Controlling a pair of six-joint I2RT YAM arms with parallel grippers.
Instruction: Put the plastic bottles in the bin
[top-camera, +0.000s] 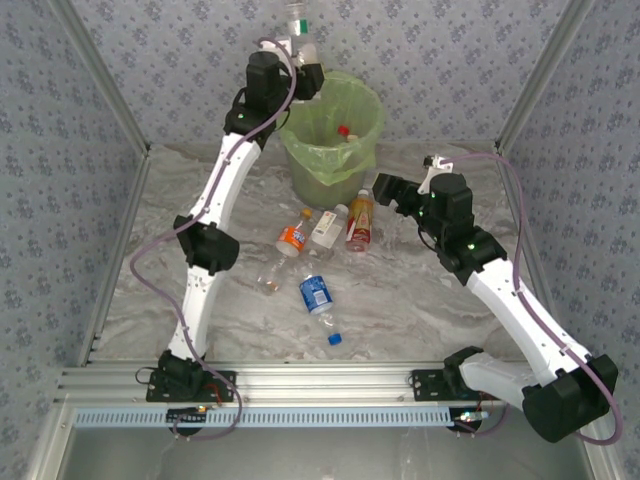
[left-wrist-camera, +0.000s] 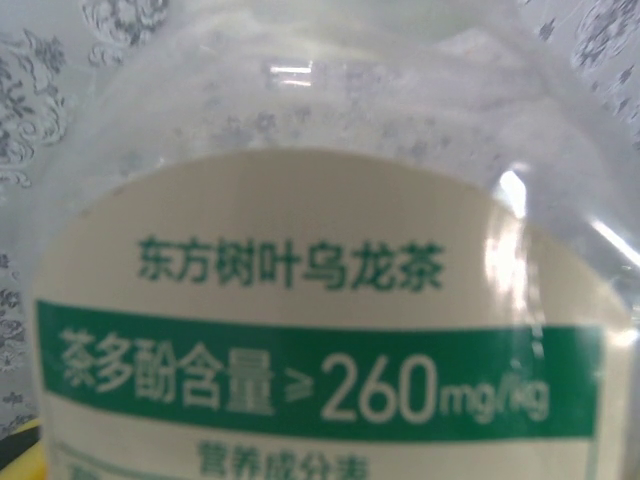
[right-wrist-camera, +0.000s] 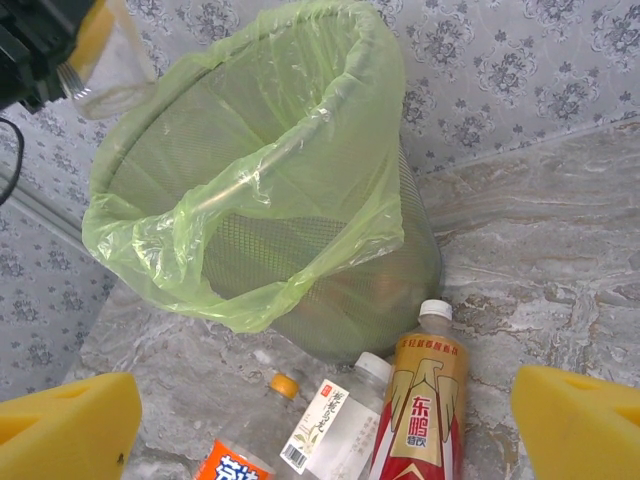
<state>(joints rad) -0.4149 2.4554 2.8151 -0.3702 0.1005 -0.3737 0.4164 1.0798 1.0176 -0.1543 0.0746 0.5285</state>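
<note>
A green-labelled bottle (left-wrist-camera: 320, 300) is clamped in the left gripper (top-camera: 303, 62), above the bin (top-camera: 372, 100) at its eleven o'clock rim. Four loose bottles (top-camera: 328, 226) are seen on the table (top-camera: 440, 305) at the bin's six o'clock. The right gripper (top-camera: 385, 188) is held apart at the bin's four o'clock.

I am working in a robot test booth, like a small lab. Grey flower-pattern walls (top-camera: 450, 60) close it in, with metal posts (top-camera: 100, 72) at the corners. My two robot arms (top-camera: 220, 180) are bolted to a metal rail (top-camera: 330, 380) at the edge of a marble-look table (top-camera: 400, 310).
</note>
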